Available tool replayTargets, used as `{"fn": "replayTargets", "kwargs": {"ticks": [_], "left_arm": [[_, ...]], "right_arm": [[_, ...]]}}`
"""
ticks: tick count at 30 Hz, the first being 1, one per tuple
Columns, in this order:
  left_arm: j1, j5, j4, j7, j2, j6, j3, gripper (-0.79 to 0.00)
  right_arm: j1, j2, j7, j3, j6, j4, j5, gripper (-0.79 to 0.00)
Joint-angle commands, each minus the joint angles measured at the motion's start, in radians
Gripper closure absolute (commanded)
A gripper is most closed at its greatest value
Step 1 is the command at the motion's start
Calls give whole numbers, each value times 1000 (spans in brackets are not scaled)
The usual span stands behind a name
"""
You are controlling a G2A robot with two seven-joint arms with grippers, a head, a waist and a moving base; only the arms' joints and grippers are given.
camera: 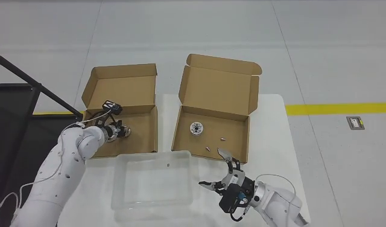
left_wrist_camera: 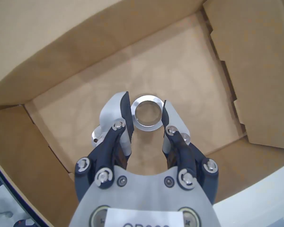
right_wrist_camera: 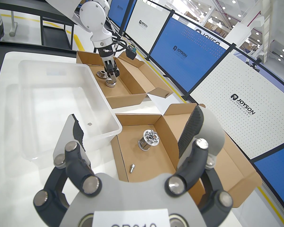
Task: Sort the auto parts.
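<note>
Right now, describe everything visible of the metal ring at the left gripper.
The metal ring is a short, silvery, machined collar with a wide open bore. It stands bore-up, at or just above the floor of the cardboard box, between the two black pads of the left gripper, which appear to touch its opposite sides. A second, flanged metal part lies close beside it, apart.
</note>
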Motion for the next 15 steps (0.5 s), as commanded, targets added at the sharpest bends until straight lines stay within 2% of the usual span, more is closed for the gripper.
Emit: {"fn": "replayTargets", "kwargs": {"ticks": [1, 6, 7, 8, 9, 15], "left_arm": [[35, -14, -62, 6, 16, -32, -42, -345], [158, -90, -237, -6, 59, -148, -162, -369], [189, -111, -276, -11, 68, -180, -188, -385], [220, -139, -311, -21, 76, -216, -216, -465], [247, -164, -343, -32, 85, -243, -245, -493], [404, -320, -510, -86, 125, -385, -394, -545]], "right_arm": [[0, 0, 0, 0, 0, 0, 0, -785], [0, 0, 0, 0, 0, 0, 0, -785], [0, 0, 0, 0, 0, 0, 0, -785], [0, 0, 0, 0, 0, 0, 0, -785], [0, 0, 0, 0, 0, 0, 0, -785], [0, 0, 0, 0, 0, 0, 0, -785]]}}
